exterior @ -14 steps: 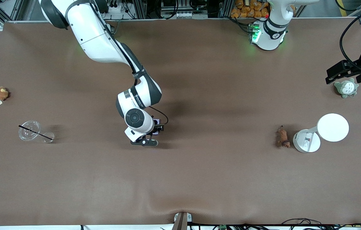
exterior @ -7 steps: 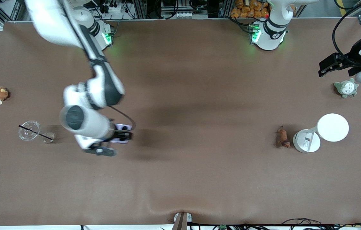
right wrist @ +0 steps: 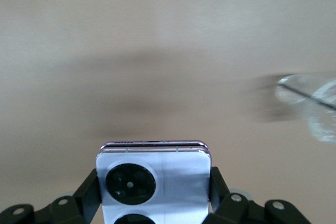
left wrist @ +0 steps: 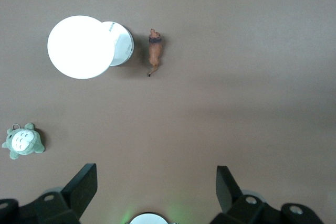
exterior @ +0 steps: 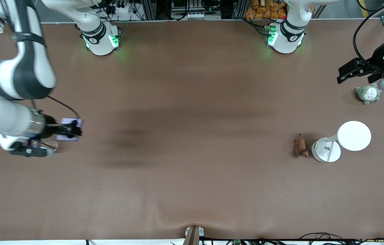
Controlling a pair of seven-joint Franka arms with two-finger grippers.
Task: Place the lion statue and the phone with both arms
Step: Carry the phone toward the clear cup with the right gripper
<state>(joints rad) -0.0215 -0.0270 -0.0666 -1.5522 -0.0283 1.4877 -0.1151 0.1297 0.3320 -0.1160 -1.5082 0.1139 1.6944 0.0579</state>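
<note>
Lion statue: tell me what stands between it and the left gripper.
Nothing visible does. The left gripper, jaws open, hangs near the grey-green plush; the lion statue lies nearer the front camera, close beside the white lamp's base. That lamp could crowd a grasp from its side.

white lamp (exterior: 328, 149) beside lion statue (exterior: 300, 147)
</note>
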